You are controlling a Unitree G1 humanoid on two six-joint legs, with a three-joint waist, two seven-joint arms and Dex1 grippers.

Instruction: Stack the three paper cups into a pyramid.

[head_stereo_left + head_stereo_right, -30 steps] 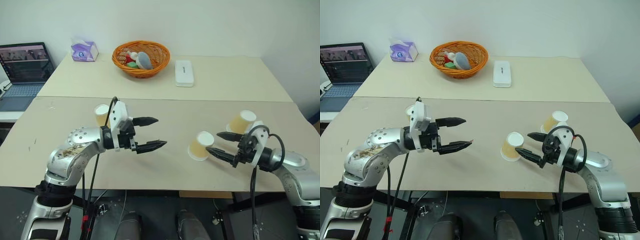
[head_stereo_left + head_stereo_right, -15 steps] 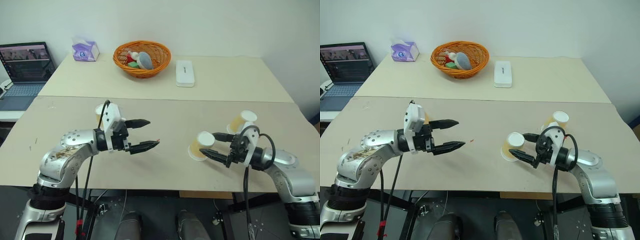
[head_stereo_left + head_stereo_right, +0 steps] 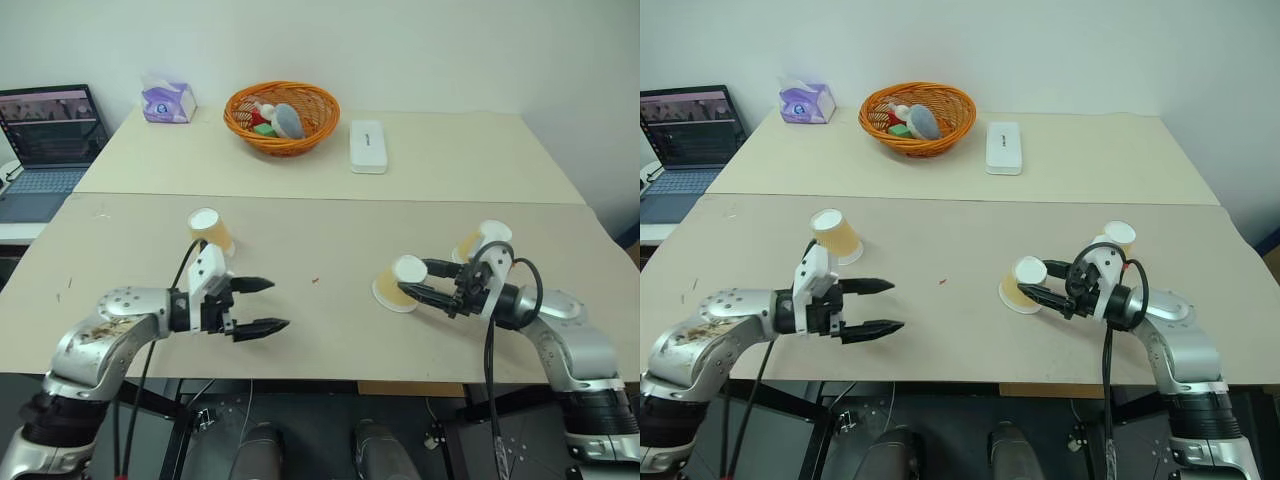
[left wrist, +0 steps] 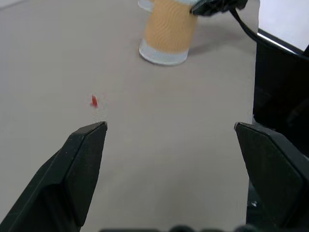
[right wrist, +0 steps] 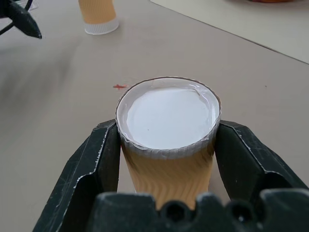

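Cups [image 3: 398, 282] tan, ribbed, white-based, standing upside down.

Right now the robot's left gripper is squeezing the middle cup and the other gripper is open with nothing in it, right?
Not quite. It is the right gripper that is shut on the middle cup; the right wrist view shows a finger pressed against each side of it. The left gripper is the open one with nothing in it.
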